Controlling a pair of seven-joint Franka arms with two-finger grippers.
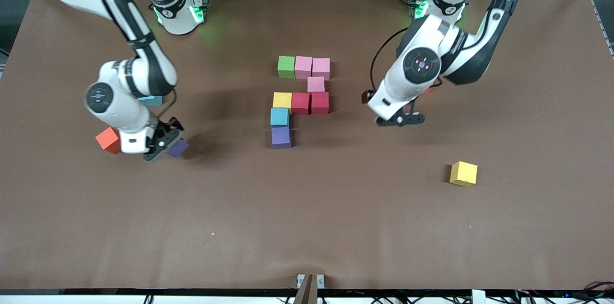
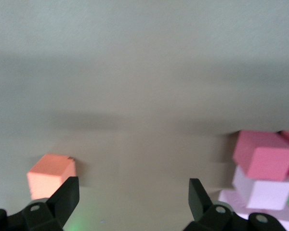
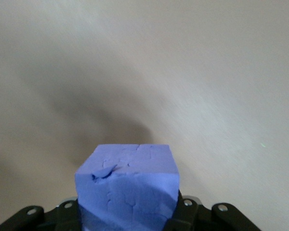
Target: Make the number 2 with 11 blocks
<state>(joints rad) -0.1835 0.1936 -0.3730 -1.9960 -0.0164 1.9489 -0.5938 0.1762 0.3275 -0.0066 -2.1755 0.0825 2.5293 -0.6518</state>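
The partly built number 2 sits mid-table: green (image 1: pixel 286 66), two pink (image 1: pixel 312 67), pink (image 1: pixel 315 84), yellow (image 1: pixel 282 100), two red (image 1: pixel 310 103), light blue (image 1: pixel 279 117) and purple (image 1: pixel 281 137) blocks. My right gripper (image 1: pixel 163 143) is shut on a purple block (image 1: pixel 178 148), low over the table toward the right arm's end; the block shows at the bottom middle of the right wrist view (image 3: pixel 127 185). My left gripper (image 1: pixel 400 120) is open and empty beside the red blocks, toward the left arm's end. Its fingers (image 2: pixel 67 197) frame bare table, with an orange block (image 2: pixel 50 175) and red block (image 2: pixel 262 156) at the edges.
A loose yellow block (image 1: pixel 463 173) lies toward the left arm's end, nearer the front camera. An orange block (image 1: pixel 108 140) lies beside the right gripper. A light blue block (image 1: pixel 151 100) is partly hidden by the right arm.
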